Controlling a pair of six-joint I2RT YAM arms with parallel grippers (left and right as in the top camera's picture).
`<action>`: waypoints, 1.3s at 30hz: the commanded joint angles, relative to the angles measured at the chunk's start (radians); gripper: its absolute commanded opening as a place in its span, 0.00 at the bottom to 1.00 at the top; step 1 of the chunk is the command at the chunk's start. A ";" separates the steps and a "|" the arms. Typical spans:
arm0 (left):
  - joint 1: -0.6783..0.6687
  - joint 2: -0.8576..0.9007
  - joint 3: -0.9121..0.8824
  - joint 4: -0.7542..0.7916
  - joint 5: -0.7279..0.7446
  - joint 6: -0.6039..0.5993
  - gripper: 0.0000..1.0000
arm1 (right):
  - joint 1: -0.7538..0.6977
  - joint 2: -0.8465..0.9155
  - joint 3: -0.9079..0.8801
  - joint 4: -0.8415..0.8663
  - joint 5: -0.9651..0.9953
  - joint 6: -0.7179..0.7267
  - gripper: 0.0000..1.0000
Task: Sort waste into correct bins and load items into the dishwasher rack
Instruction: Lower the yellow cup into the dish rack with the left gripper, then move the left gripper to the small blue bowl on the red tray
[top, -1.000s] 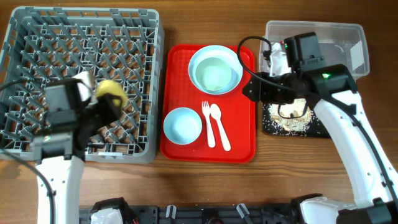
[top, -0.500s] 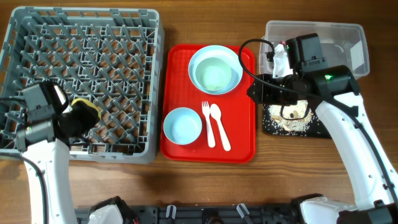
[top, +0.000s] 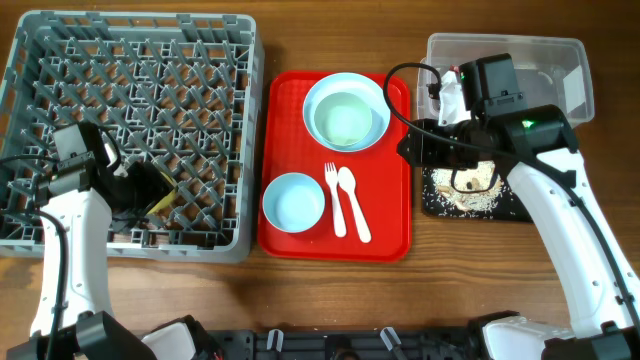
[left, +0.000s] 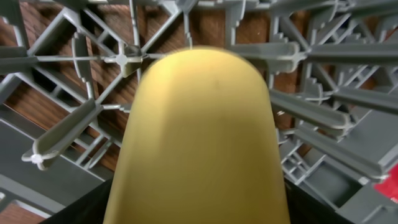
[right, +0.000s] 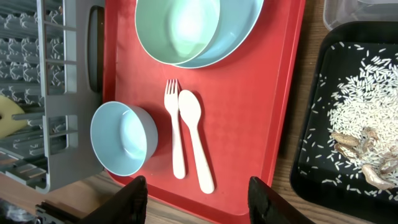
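**Yellow cup in the rack, the rest on the red tray**

We see the left gripper (top: 140, 190) low inside the dishwasher rack (top: 130, 20), near its front edge. The yellow cup (left: 199, 137) fills the left wrist view, lying among the grey pegs. Only a sliver of it shows from overhead, beside the gripper. We cannot tell whether the jaws press on the cup or stand clear of it.

The right gripper (right: 202, 199) hangs above the gap between the red tray (top: 385, 225) and the two bins. Its jaws stand half open with nothing between them.

On the red tray, a mint bowl (right: 177, 25) sits inside the pale-blue plate (right: 239, 37) at the far end. A second small bowl (right: 121, 137) stands at the near left corner. The white fork (right: 176, 137) and spoon (right: 196, 143) lie side by side just right of it.

The black tray (right: 317, 186) lies to the right of the red tray and holds scattered rice (right: 360, 102) and a few brownish scraps. The clear tub (top: 560, 50) stands behind it.
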 joint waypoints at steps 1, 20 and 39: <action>0.003 0.010 0.018 0.001 -0.005 -0.006 1.00 | -0.002 -0.013 -0.002 -0.003 0.017 -0.020 0.53; -0.040 -0.257 0.064 0.037 0.179 -0.005 1.00 | -0.002 -0.013 -0.002 -0.013 0.066 -0.020 0.59; -0.815 -0.134 0.064 0.142 0.035 -0.006 1.00 | -0.069 -0.013 -0.002 -0.080 0.316 0.141 0.78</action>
